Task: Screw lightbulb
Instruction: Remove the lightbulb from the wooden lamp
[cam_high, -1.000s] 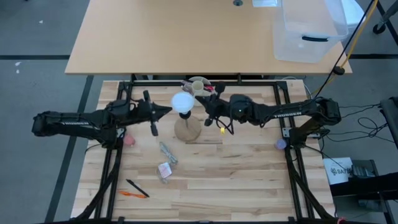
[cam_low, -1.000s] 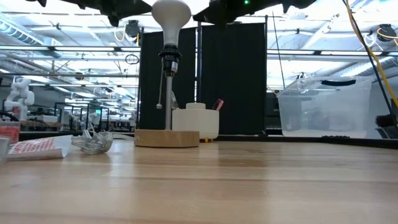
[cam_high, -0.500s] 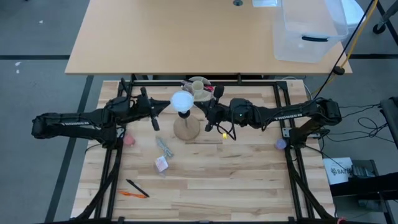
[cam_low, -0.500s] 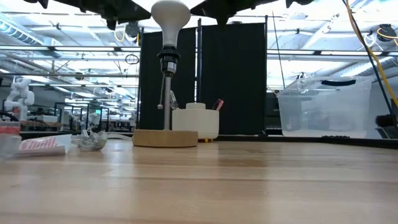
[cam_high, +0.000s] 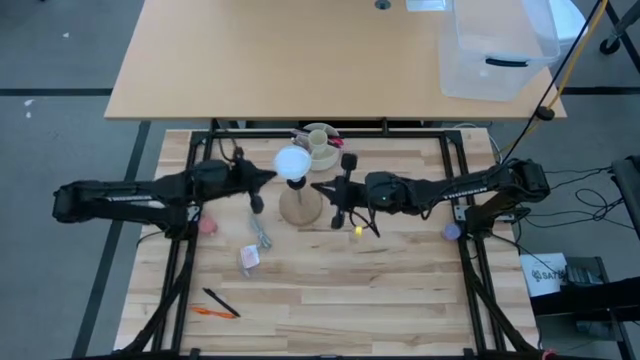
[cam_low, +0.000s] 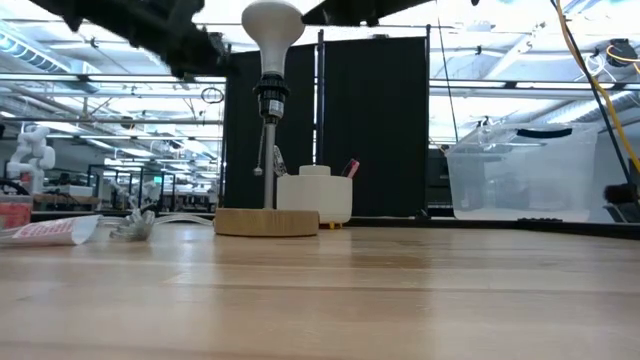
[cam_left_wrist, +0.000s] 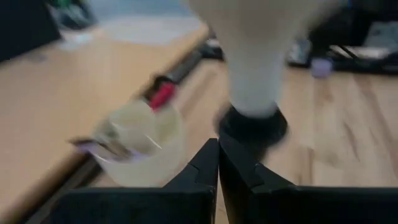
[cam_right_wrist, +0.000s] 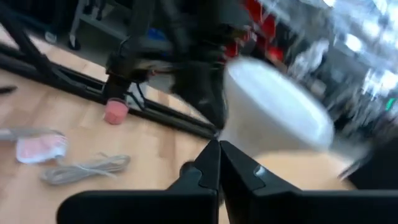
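Note:
The white lightbulb (cam_high: 292, 163) stands upright in the black socket (cam_low: 270, 100) on top of the tan wooden base (cam_high: 300, 206), its dome (cam_low: 273, 22) uppermost. My left gripper (cam_high: 270, 177) is shut just left of the bulb, at about the height of its neck (cam_left_wrist: 256, 81). My right gripper (cam_high: 317, 187) is shut to the bulb's right and a little nearer. It points at the dome (cam_right_wrist: 273, 115) with a gap between them. Neither gripper touches the bulb.
A cream cup with pens (cam_high: 320, 143) stands just behind the base. A grey cable bundle (cam_high: 261, 236), a small packet (cam_high: 248, 258) and pens (cam_high: 215, 303) lie near left. A pink piece (cam_high: 207, 226) lies at the left. A clear bin (cam_high: 495, 50) is on the far table.
My left gripper has sunk and tipped down beside the bulb. My right gripper has rolled and swung toward the table's near edge, away from the dome. The packet and the cable bundle have slid toward the table's left. The bulb stays upright in its socket.

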